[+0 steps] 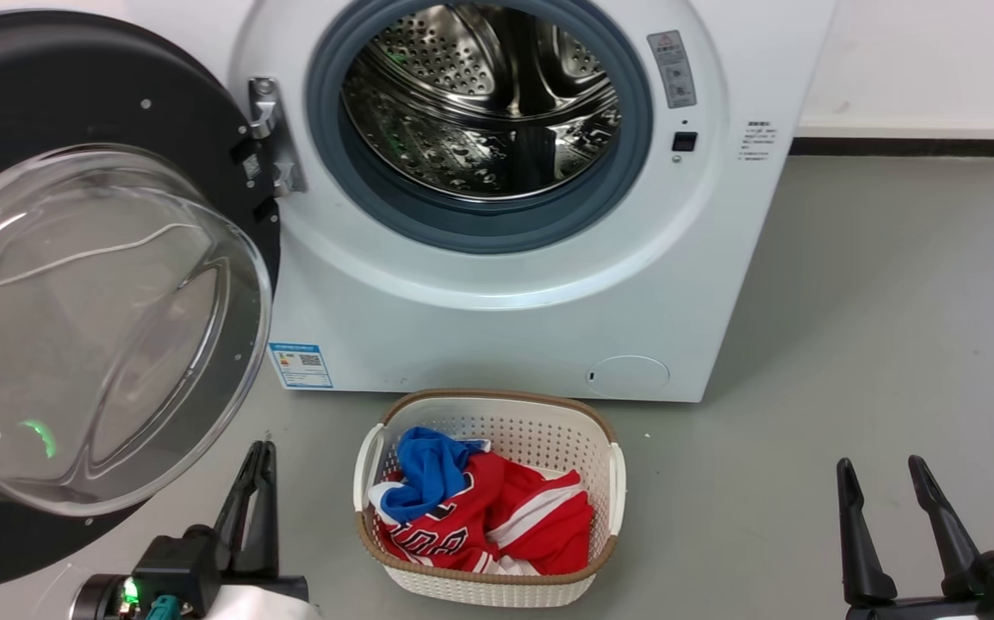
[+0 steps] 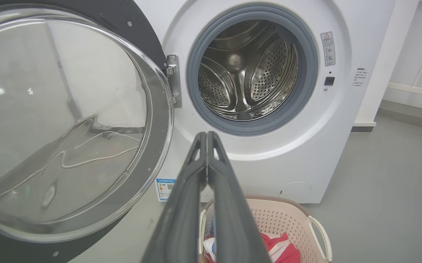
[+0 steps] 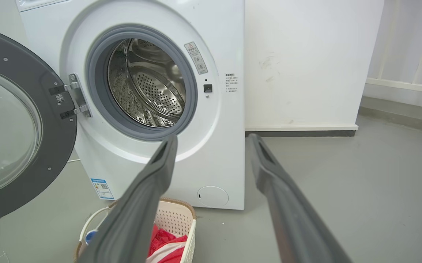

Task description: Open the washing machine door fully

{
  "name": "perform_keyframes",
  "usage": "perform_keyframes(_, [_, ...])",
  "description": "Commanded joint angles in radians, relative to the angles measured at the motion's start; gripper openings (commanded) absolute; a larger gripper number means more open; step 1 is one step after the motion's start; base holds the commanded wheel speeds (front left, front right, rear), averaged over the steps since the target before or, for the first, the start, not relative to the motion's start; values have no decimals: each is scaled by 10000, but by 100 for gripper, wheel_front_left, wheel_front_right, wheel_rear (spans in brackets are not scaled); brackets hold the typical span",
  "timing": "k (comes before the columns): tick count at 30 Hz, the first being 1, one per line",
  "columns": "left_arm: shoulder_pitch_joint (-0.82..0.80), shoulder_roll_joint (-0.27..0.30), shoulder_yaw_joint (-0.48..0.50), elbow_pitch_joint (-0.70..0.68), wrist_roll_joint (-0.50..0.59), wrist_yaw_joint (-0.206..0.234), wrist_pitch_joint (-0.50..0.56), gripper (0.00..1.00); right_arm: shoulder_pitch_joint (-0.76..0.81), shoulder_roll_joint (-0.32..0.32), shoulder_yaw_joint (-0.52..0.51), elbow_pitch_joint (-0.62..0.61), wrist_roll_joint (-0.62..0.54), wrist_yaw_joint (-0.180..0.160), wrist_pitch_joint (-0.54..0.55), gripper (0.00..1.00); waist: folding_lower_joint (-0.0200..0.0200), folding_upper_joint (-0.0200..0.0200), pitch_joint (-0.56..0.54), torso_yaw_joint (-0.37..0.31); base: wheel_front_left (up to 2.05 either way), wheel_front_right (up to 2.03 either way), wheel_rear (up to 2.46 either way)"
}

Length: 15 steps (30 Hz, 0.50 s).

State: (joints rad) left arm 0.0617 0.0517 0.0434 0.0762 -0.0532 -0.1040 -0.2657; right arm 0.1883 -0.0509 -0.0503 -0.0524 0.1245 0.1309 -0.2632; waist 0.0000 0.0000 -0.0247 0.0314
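the washing machine door (image 1: 75,86) stands swung wide off the washing machine (image 1: 506,327); left pincer (image 1: 260,452) clenched on nothing, right pincer (image 1: 882,469) released.

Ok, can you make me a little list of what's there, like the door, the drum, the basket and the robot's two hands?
door: washing machine door stands wide open on its hinge, both grippers apart from it
drum: steel drum of the washing machine, no clothes seen inside
basket: white laundry basket in front of the machine, red and blue clothes in it
left gripper: left gripper shut, holding nothing
right gripper: right gripper open, holding nothing
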Motion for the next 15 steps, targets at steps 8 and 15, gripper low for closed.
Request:
perform_keyframes(8, [59,-17,7,235,-91,334,23,100,69,16,32,-40,42,-2,-20,100,0,0,92,-390,0,0,0])
perform_keyframes(15, [110,-18,23,335,-133,417,23,100,104,16,-13,-63,97,-2,-20,100,0,0,124,-518,0,0,0])
